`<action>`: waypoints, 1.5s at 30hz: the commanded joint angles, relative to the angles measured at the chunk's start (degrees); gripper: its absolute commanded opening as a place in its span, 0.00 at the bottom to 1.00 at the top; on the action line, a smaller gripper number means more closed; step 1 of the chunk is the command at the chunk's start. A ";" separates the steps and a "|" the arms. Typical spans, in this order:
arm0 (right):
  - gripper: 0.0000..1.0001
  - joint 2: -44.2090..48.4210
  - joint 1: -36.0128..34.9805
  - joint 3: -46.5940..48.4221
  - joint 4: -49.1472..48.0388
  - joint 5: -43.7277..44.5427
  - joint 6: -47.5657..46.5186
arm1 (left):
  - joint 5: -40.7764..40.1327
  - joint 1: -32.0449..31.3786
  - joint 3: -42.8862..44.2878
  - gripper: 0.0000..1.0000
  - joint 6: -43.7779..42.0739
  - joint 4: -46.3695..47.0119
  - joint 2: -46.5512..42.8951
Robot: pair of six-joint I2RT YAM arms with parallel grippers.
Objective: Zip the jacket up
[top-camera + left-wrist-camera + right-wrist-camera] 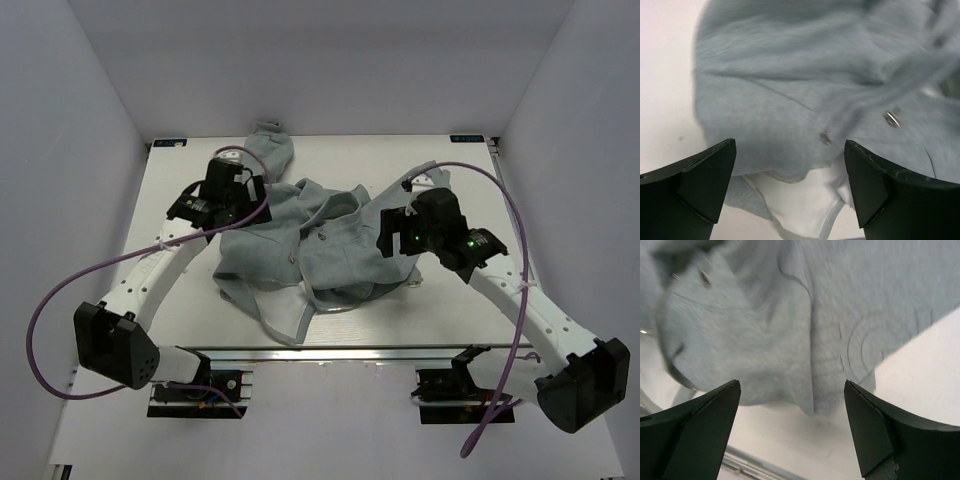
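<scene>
The grey-green fleece jacket [315,235] lies crumpled in the middle of the white table, one sleeve reaching to the back wall. Its pale lining [285,305] and a zipper edge show at the near hem. My left gripper [240,200] is open above the jacket's left side; its wrist view shows fleece [790,90], two metal snaps [891,118] and the pale lining [805,200] with a zipper edge below. My right gripper [392,238] is open over the jacket's right side; its wrist view shows a fleece hem [790,340] above bare table.
White walls enclose the table [180,300] on three sides. A metal rail [330,352] runs along the near edge, with both arm bases below it. Purple cables loop from each arm, one [60,300] on the left and one [510,210] on the right.
</scene>
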State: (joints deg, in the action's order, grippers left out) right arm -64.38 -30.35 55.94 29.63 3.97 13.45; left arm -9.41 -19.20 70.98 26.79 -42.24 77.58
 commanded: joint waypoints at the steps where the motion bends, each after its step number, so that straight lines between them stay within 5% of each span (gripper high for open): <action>1: 0.89 0.40 0.20 3.64 -3.34 -2.11 -4.58 | 4.29 -5.12 2.50 0.98 -11.74 2.31 0.64; 5: 0.89 -2.94 0.20 4.35 -8.00 -6.51 -4.05 | 11.26 -9.53 0.13 0.98 -21.15 9.88 3.88; 14: 0.88 -15.76 0.20 5.31 -18.02 -10.12 -0.62 | 11.79 -10.51 3.72 0.97 -18.80 14.99 16.45; 16: 0.88 -17.61 0.20 5.06 -21.87 -11.17 -0.10 | 7.77 -10.51 4.95 0.91 -17.30 14.56 19.79; 20: 0.83 -24.54 0.29 7.07 -22.95 -11.79 0.61 | 5.63 -10.51 9.87 0.62 -15.01 12.80 25.42; 23: 0.47 -27.19 0.55 8.83 -23.21 -12.23 0.78 | 6.42 -10.51 12.60 0.33 -13.96 12.97 28.15; 24: 0.13 -27.12 0.64 9.35 -23.30 -12.14 0.70 | 5.46 -10.51 14.60 0.01 -13.26 11.75 28.50; 25: 0.00 -26.85 0.73 9.79 -23.21 -11.79 0.61 | 4.15 -10.51 15.93 0.00 -12.21 10.70 28.42; 28: 0.00 -22.65 0.73 11.55 -22.42 -10.74 -1.32 | -0.25 -10.51 19.88 0.00 -10.70 8.49 25.35; 32: 0.00 -10.99 0.73 13.13 -21.98 -12.40 -5.62 | 1.93 -10.51 20.25 0.00 -10.09 12.08 9.76; 39: 0.00 7.85 0.64 21.12 -19.08 -24.59 -11.08 | 16.87 -10.51 20.77 0.00 -3.94 26.39 -13.39; 45: 0.00 13.23 0.55 38.93 -16.63 -32.08 -12.40 | 25.58 -10.51 33.04 0.00 0.98 29.76 -15.36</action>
State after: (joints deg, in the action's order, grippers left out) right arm -52.29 -30.37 85.93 13.50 -23.94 2.63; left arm 12.71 -30.70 98.91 23.83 -18.33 60.38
